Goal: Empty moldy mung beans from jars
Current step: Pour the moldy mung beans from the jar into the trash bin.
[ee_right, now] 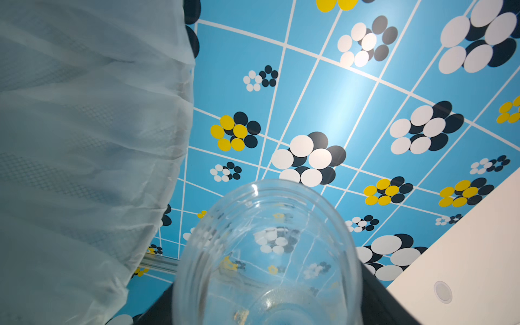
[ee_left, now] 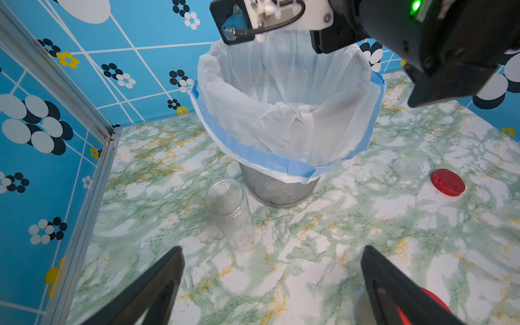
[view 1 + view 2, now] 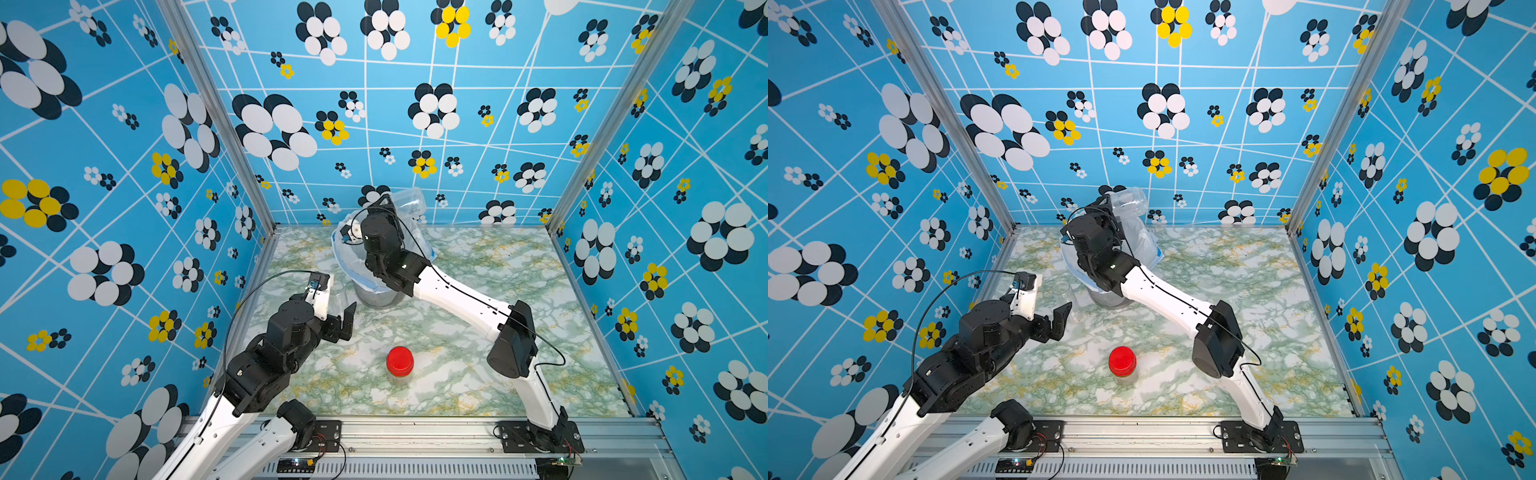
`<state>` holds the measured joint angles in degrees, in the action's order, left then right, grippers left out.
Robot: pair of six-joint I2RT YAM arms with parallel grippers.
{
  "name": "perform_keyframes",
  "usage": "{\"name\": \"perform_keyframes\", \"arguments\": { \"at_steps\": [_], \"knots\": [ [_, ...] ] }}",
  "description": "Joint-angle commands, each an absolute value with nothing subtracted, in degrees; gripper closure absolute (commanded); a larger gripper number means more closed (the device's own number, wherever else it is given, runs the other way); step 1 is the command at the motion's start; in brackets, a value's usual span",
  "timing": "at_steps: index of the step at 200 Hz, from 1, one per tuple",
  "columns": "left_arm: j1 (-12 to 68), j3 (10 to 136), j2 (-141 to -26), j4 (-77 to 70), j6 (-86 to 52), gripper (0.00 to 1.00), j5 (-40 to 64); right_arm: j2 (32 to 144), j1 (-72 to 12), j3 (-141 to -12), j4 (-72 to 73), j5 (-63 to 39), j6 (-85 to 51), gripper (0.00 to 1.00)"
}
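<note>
Black, spread wide and empty, my left gripper [image 2: 271,249] faces the lidless tall jar [image 2: 229,213] beside the bag-lined bin [image 2: 270,157], above which my right gripper [image 3: 394,205] clamps a tipped jar [image 3: 410,200] showing no mung beans; I judge its slick wall could slip free, or my left arm could topple the tall jar.

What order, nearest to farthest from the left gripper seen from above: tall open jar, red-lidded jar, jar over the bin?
From the left gripper, in a top view:
1. tall open jar, just ahead of its jaws
2. red-lidded jar, front middle
3. held jar, over the bin at the back
</note>
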<state>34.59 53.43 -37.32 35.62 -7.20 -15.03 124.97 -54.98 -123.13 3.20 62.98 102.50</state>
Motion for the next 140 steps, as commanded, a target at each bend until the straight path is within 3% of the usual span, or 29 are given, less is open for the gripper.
{"name": "perform_keyframes", "arguments": {
  "at_steps": [1, 38, 93, 140],
  "knots": [
    [35.0, 52.6, -37.1, 35.2, -8.3, 0.00, -15.1, 122.1, -54.7, -122.6, 4.9, 64.6, 102.7, 0.62],
    [35.1, 52.6, -36.9, 35.6, -8.5, 0.00, -15.1, 119.9, -56.0, -129.7, 0.5, 64.4, 98.8, 0.62],
    [35.1, 52.6, -37.3, 35.2, -8.9, 0.01, -14.6, 122.1, -55.2, -126.9, -12.3, 68.3, 85.4, 0.68],
    [35.1, 53.0, -37.2, 35.9, -8.9, 0.00, -14.8, 122.9, -55.8, -144.0, -31.3, 59.5, 68.0, 0.67]
  ]
}}
